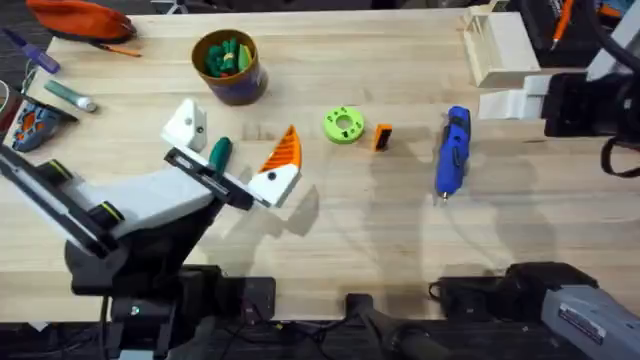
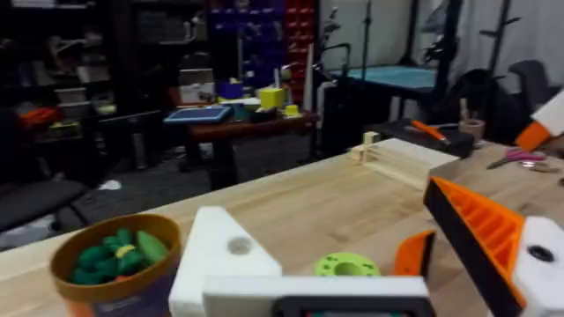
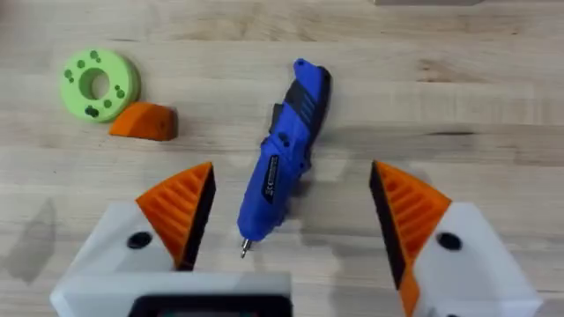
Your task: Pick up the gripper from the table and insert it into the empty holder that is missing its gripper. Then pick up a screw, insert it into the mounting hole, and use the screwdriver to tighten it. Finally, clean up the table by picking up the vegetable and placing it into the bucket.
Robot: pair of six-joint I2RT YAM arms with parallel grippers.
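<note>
We see the right gripper (image 3: 286, 220) spread wide, holding nothing, hanging over the blue screwdriver (image 3: 286, 154), which lies flat on the wooden surface (image 3: 493, 114) between its two orange pads (image 3: 181, 207), tip toward the gripper. Off to one side, beyond the pad, sits the small orange fingertip (image 3: 145, 121), touching or just beside the green disc (image 3: 99, 84).

The left gripper (image 1: 235, 160) is also open and empty; one of its white mounts carries an orange tip, the other, the bare mount (image 1: 186, 123), has none. The dark green vegetable (image 1: 219, 152) lies between its fingers, and the bucket (image 1: 229, 67) stands just beyond.

We judge the fingertip to be light, rigid plastic, smooth on its sloped sides and so apt to squirt out; we would pinch it across its flat faces. The screwdriver looks stiff and heavier, rounded, best taken mid-body.
</note>
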